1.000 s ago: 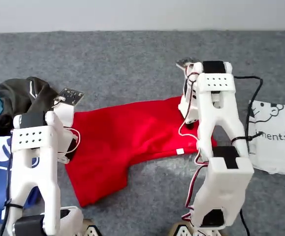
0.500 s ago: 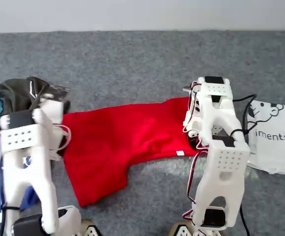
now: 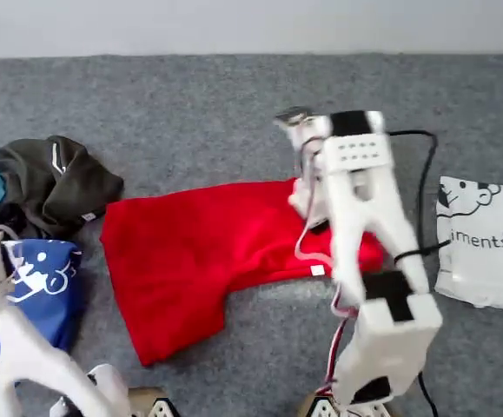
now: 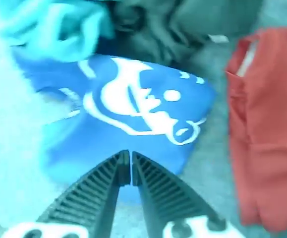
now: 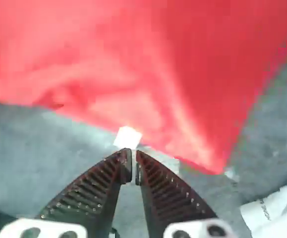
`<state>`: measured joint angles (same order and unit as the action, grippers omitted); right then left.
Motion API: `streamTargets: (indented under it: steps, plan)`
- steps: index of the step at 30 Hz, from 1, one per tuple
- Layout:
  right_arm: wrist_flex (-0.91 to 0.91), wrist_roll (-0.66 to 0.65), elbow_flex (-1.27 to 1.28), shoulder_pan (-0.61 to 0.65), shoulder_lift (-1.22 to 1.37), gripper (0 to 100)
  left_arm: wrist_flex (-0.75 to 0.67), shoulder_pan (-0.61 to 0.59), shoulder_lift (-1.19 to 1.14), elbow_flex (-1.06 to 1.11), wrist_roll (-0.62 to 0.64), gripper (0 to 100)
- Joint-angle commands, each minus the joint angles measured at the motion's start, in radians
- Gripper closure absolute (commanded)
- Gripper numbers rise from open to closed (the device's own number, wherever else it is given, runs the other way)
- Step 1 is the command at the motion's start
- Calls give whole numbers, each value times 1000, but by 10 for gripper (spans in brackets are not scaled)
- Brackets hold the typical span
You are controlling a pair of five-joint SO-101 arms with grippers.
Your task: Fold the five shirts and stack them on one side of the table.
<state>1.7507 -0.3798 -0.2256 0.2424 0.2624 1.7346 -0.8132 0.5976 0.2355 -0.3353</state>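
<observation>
The right gripper (image 5: 133,159) has its jaws pressed together on nothing, its tips over the grey table (image 5: 44,148) just short of a small white label (image 5: 127,136) at the hem of the red shirt (image 5: 133,59), which spreads away beyond it. The left gripper (image 4: 131,158) is likewise closed and empty, hanging above the blue shirt (image 4: 133,106), with a teal garment (image 4: 54,25) and a dark shirt (image 4: 193,20) lying past that.
</observation>
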Motion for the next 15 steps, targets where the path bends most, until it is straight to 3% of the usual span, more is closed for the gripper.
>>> streamTargets:
  steps: [1,10,15]
  plan:
    - [41,-40,95,142,-114,974,18,-78,89,38,-14,985]
    - [-93,-34,150,484,-108,969,-92,-310,118,260,-110,985]
    - [-124,44,143,621,-10,931,-164,-347,117,366,-172,985]
